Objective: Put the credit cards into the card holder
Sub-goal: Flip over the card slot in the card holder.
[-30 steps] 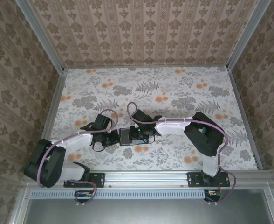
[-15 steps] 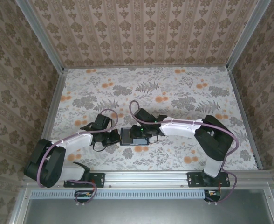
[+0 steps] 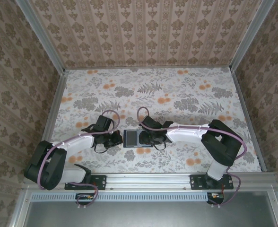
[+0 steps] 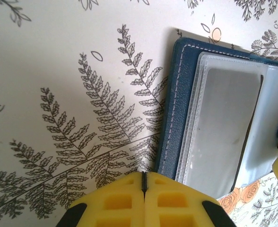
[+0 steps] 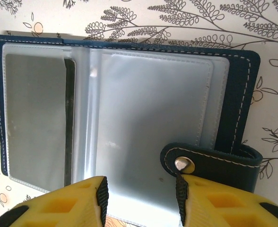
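Here the card holder [image 3: 131,138] lies opened flat on the counter [image 3: 177,90], its long axis running left to right between the arms. The right pincer [image 5: 141,194], jaws partly apart and empty, hovers at its snap tab [image 5: 210,163] end. The left pincer [image 4: 143,182], closed and empty, sits just beside the opposite edge.

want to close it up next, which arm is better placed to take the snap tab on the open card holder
Likely right. The right gripper has its jaws apart directly at the snap tab of the card holder. The left gripper is shut, at the opposite edge.
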`<action>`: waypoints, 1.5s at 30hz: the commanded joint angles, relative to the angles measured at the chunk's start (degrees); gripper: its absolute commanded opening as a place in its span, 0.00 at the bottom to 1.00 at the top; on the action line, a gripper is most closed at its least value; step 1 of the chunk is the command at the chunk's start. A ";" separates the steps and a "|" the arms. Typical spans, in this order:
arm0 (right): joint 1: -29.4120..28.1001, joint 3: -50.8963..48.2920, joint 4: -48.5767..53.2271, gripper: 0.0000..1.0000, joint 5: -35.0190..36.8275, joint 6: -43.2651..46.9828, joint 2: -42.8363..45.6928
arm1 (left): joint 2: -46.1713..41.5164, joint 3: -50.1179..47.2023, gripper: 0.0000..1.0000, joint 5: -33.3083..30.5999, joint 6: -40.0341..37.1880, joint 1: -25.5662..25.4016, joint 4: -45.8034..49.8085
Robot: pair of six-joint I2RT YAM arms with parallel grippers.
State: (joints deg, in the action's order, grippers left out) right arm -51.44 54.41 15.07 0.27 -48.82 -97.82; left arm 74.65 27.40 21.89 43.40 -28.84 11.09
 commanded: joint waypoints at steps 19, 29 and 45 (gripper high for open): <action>-0.48 5.70 -14.44 0.32 -12.99 0.07 -6.91 | 1.12 1.37 0.00 2.00 2.23 0.11 -0.68; -0.14 7.33 -24.33 0.30 -20.94 2.71 -5.25 | -0.71 0.73 0.00 4.95 3.26 4.29 -2.76; 5.26 -7.46 -8.46 0.44 -9.34 0.08 6.57 | -0.32 2.48 0.02 4.74 0.84 5.02 -0.41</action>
State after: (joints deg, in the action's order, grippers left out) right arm -45.89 48.29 4.19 -9.19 -47.11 -90.72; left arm 74.04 28.40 26.17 45.43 -23.90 9.65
